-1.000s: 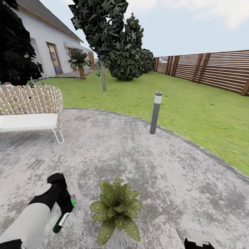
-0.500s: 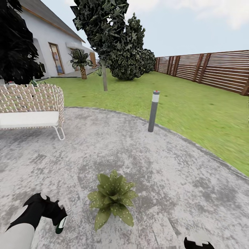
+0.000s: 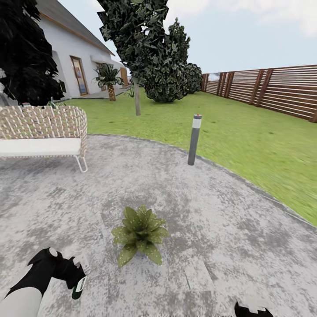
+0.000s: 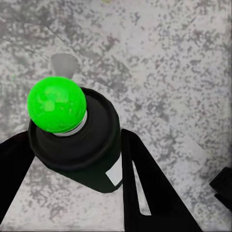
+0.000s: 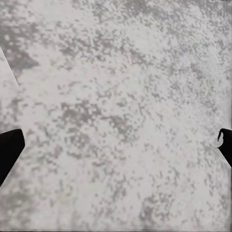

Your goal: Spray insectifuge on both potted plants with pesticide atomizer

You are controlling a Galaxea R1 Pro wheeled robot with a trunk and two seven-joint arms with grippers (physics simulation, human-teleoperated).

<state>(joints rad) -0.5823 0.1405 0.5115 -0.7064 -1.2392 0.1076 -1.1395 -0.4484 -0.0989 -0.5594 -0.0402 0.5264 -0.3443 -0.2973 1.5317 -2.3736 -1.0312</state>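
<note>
Left gripper (image 4: 79,159) clamped on slim dark green bottle (image 4: 79,140) (green cap up). Right jaws apart, empty. Next, likely: aim at speckled leafy plant (image 3: 140,233) ahead of jaws, spray.

The patio (image 3: 211,207) looks like rough, mottled grey stone or concrete, matt, with smoother pale slabs set into it. The atomizer (image 4: 79,145) reads as matt dark plastic with a glossy bright green cap and a white paper-like label. The left gripper (image 4: 79,188) has smooth black matt fingers (image 4: 150,193); the right gripper (image 5: 116,150) tips look the same. The plant (image 3: 140,233) has waxy, speckled leaves. The sofa (image 3: 42,123) is woven wicker on thin white metal legs, with a soft white cloth cushion. The lamp (image 3: 193,140) looks like smooth grey metal. The fence (image 3: 281,90) is brown slatted wood. The lawn (image 3: 246,141) is coarse grass.
</note>
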